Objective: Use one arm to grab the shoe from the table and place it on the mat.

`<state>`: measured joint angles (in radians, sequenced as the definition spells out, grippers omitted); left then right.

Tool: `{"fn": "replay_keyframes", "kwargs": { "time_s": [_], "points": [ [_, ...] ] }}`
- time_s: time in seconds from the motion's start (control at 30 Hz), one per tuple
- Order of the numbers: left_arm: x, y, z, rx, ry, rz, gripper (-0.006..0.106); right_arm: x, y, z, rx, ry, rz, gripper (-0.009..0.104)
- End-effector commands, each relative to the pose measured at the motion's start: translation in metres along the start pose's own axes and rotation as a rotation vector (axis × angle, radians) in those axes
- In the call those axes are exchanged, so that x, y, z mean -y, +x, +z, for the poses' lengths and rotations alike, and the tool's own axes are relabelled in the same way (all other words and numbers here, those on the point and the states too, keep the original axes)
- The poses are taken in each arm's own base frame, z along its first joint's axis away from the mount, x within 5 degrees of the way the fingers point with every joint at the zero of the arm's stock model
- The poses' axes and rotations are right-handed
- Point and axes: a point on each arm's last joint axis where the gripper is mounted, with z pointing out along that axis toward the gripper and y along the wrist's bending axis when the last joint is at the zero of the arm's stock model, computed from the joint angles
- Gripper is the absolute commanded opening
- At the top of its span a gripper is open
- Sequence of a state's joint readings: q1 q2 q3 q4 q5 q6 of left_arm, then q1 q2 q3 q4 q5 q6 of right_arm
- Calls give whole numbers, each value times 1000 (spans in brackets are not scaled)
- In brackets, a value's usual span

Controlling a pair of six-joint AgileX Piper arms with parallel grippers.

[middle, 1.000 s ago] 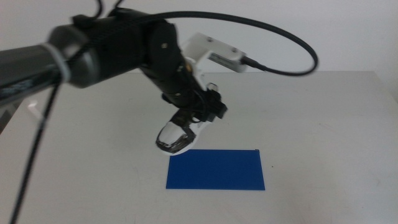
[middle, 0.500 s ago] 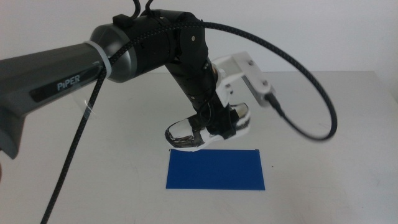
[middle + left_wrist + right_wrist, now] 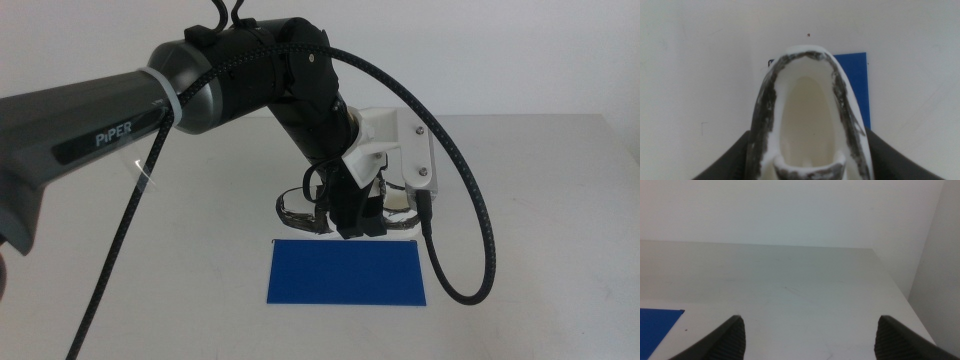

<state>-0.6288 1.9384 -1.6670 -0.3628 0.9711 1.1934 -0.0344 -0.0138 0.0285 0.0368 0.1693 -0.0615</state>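
Jaws of the left gripper (image 3: pixel 357 222) clamped on the shoe (image 3: pixel 807 125), seemingly just above the mat's (image 3: pixel 346 273) far edge.

The middle camera looks forward and down at the mat (image 3: pixel 347 271). The left wrist camera hangs close above it (shoe (image 3: pixel 809 122) filling the view); the right wrist's, low and farther off, catches its corner (image 3: pixel 659 325).

The mat (image 3: pixel 347 272) lies flat on the bench (image 3: pixel 540 200). The shoe (image 3: pixel 305 212) sits in the left claw (image 3: pixel 352 215), just behind the mat's far edge. The right claw (image 3: pixel 810 335) is over the bench, right of the mat.
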Motion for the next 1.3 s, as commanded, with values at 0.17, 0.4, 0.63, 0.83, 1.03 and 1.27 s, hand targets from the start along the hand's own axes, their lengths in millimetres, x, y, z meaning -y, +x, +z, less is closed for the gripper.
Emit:
{"fn": "replay_keyframes", "kwargs": {
  "time_s": [0.17, 0.4, 0.63, 0.83, 1.03, 1.27],
  "points": [
    [-4, -20, -31, 102, -104, 10, -1, 1, -11, -3, 109, 12, -21, 66],
    [-5, -20, -31, 107, -118, 10, -1, 1, -11, -3, 109, 12, -21, 66],
    [-7, -14, -13, 82, -76, -25, -1, 1, -11, -3, 109, 12, -21, 66],
    [-9, -5, 17, 48, -23, -49, -1, 1, -11, -3, 109, 12, -21, 66],
    [-9, 3, 41, 19, 21, -67, -1, 1, -11, -3, 109, 12, -21, 66],
    [-8, 10, 57, -4, 52, -77, -1, 1, -11, -3, 109, 12, -21, 66]
  ]
}}
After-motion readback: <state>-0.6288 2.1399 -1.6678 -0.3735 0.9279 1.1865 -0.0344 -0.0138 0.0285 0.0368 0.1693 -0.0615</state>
